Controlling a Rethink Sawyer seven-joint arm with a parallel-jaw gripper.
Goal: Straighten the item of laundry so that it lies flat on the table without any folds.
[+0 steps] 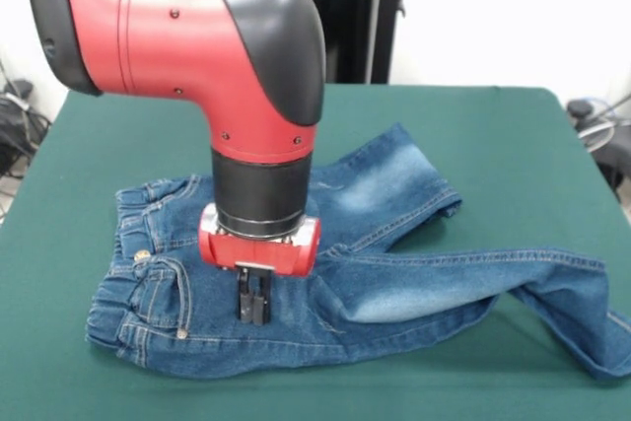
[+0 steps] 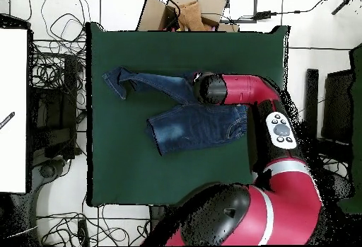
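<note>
The near strip of the large rectangular table covered in plain dark green cloth [image 1: 296,396] lies bare along the front edge in the front view. Just beyond it rests the small pair of blue denim jeans with faded pale patches and tan stitching [image 1: 394,288], spread across the middle of the table. Its gathered elastic waistband [image 1: 123,273] sits toward the table's left side in this view, and a small brass button [image 1: 142,256] shows on the front just inside it. The nearer leg runs along the cloth toward the front right corner, and its end is bent and doubled over close to the right edge. The farther leg angles away toward the back right, its cuff lying flat and well inside the table. The two legs part in a V with green cloth showing between them. The black two-fingered gripper [image 1: 253,308] of the red and black robot arm [image 1: 197,36] points straight down and touches the denim at the seat of the jeans, between the waistband and the crotch. Its fingers stand close together, with almost no gap, and I cannot tell whether any fabric is pinched between them. In the overhead view the arm's red wrist covers the waistband end of the jeans, hiding the gripper.
</note>
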